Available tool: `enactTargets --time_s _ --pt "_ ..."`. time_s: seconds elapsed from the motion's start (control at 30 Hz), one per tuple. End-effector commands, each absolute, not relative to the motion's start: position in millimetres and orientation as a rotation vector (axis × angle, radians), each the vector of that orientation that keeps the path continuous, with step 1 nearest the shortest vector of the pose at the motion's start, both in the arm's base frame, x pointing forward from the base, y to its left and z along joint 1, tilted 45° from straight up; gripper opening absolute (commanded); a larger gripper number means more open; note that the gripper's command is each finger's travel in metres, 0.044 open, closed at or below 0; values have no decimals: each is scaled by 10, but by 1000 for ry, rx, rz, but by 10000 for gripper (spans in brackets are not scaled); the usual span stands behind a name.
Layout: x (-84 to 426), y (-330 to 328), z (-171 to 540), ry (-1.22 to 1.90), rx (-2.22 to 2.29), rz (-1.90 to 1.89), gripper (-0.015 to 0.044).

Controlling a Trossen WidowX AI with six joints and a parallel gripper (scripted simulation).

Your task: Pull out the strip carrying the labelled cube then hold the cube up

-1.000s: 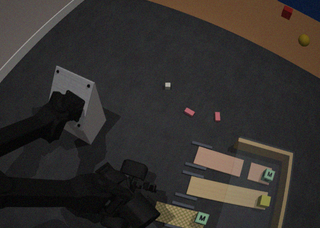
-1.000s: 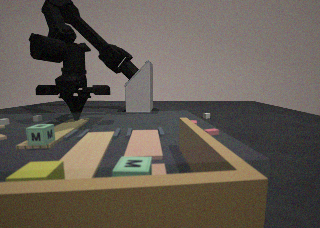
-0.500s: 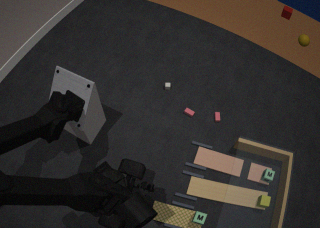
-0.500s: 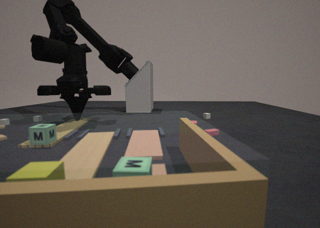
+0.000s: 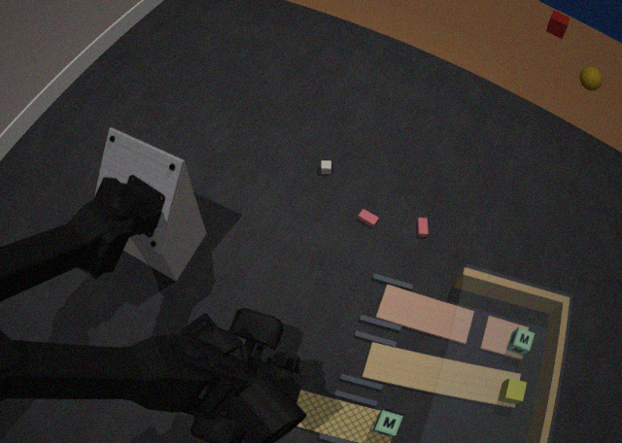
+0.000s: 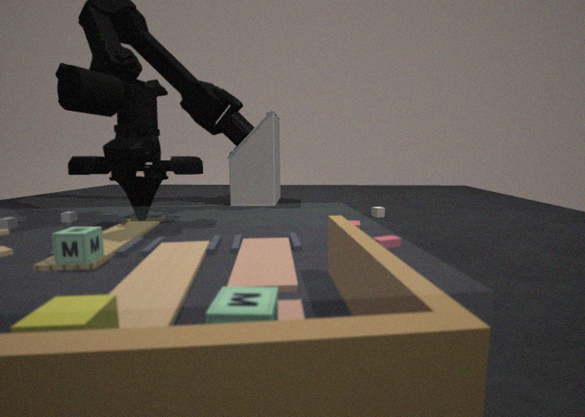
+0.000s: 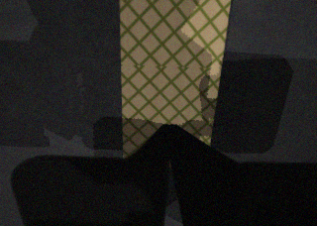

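Observation:
The green-checked strip (image 5: 333, 412) (image 6: 120, 235) (image 7: 170, 48) looks unbroken where it shows; a green cube lettered M (image 5: 389, 423) (image 6: 78, 246) stands on its far end. My gripper (image 6: 142, 218) (image 7: 168, 131) is shut with nothing between its fingers, tips down at the strip's near end, touching or just above its top. The arm hides the fingertips in the top view. A pink strip (image 5: 422, 313) (image 6: 264, 261) has a gap before its far piece (image 5: 495, 331) (image 6: 290, 309), which bears another M cube (image 5: 521, 340) (image 6: 243, 304). A plain beige strip (image 5: 406, 368) (image 6: 160, 275) bears a yellow cube (image 5: 513, 391) (image 6: 70, 311).
Low dark guide rails (image 5: 380, 323) (image 6: 215, 243) flank the strips. A wooden wall (image 5: 556, 348) (image 6: 236, 375) bounds the far ends, under a see-through cover. Two pink blocks (image 5: 367, 218) (image 6: 387, 241) and a white cube (image 5: 326, 167) (image 6: 377, 211) lie off to the side.

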State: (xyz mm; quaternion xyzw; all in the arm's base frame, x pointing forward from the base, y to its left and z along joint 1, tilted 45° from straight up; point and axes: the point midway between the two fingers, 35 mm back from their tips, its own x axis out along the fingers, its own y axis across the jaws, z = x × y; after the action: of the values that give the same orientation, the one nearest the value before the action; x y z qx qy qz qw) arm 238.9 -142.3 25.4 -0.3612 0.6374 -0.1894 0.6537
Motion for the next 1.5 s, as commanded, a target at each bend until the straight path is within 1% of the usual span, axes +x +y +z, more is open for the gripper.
enactTargets --time_s 0.0,0.03,0.2,0.33,0.9,1.47 --pt "2292 -1458 208 1483 -822 -429 0" --pt "2390 -1410 264 1448 -819 -429 0" --pt "2372 -1134 533 1480 -819 -427 0" --pt "2369 -1122 547 1482 -820 -428 0" --pt "3029 -947 528 1451 -753 -485 440" --pt "3677 -728 533 1447 -751 -485 440"
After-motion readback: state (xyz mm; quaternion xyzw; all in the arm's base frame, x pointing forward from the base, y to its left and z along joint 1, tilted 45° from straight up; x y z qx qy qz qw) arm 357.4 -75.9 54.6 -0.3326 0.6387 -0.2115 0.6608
